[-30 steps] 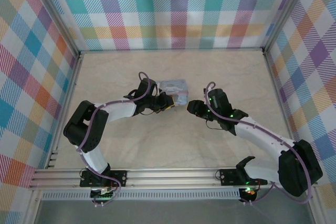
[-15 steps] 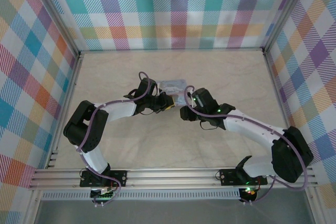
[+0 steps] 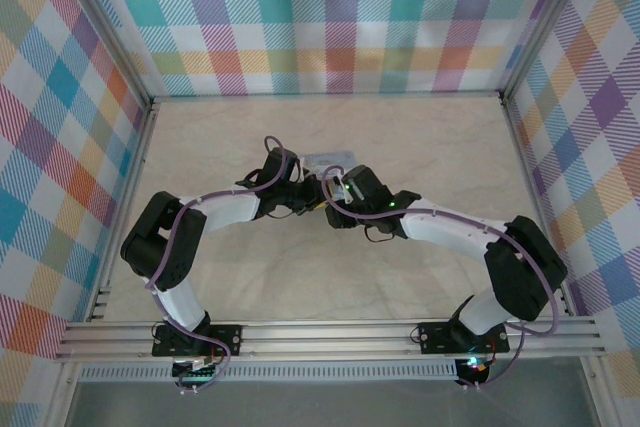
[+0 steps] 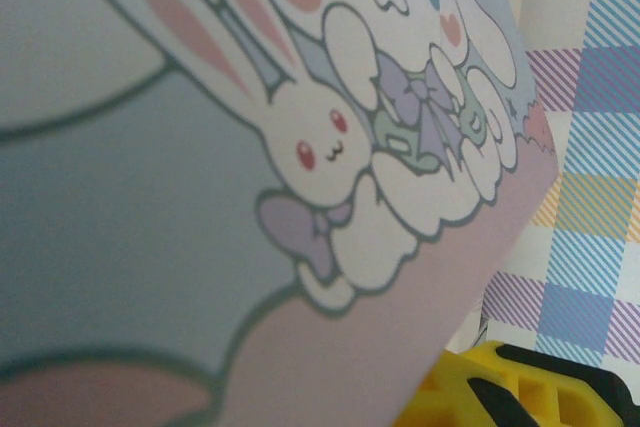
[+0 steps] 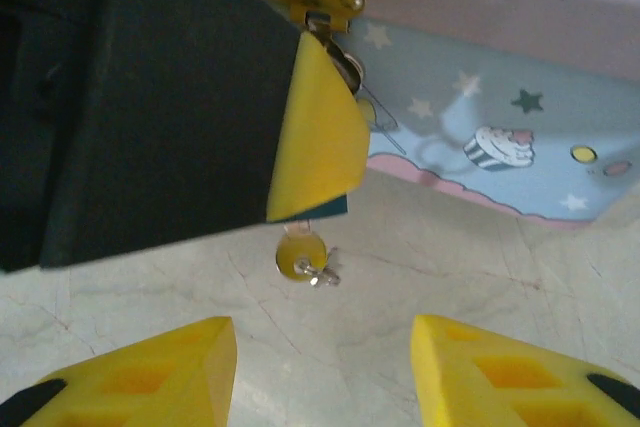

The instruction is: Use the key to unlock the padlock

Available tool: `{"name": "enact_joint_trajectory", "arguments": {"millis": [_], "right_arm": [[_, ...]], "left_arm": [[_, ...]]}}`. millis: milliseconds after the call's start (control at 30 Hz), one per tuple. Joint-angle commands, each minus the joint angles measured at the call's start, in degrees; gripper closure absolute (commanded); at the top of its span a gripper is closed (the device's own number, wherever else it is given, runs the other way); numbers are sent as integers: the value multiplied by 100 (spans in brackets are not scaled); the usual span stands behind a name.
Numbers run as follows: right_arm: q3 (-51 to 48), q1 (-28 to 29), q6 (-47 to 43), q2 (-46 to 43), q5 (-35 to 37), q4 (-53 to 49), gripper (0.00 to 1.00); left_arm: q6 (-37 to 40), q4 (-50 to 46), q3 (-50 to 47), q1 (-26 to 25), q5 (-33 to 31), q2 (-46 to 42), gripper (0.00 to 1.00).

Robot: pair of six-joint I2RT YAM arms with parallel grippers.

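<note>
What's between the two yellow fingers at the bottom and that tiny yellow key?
Bare marble table, nothing else, between the right fingers and the key, seen in the right wrist view.

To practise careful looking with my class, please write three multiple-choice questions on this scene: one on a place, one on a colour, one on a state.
1. In the right wrist view, where is the key? A just under the left gripper's yellow finger; B on the plaid wall; C by the arm bases.
2. What colour is the tin on its side? A red; B pale blue; C black.
3. The right gripper: how do its jaws stand? A shut on the key; B open, holding nothing; C shut on the tin.
Answers: 1 A, its yellow head hangs below that pad; 2 B, pale blue with stars; 3 B, bare table shows between its fingers.
</note>
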Motion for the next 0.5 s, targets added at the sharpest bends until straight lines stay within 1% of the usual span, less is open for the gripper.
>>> {"name": "enact_joint_trajectory", "arguments": {"millis": [0,467], "right_arm": [[211,31,-202,119,59,203,50],[326,34,-354,330,134,311,51]], "left_arm": [[90,34,192,-46,171,-207,96],[79,25,236,-37,224,-213,96]]}}
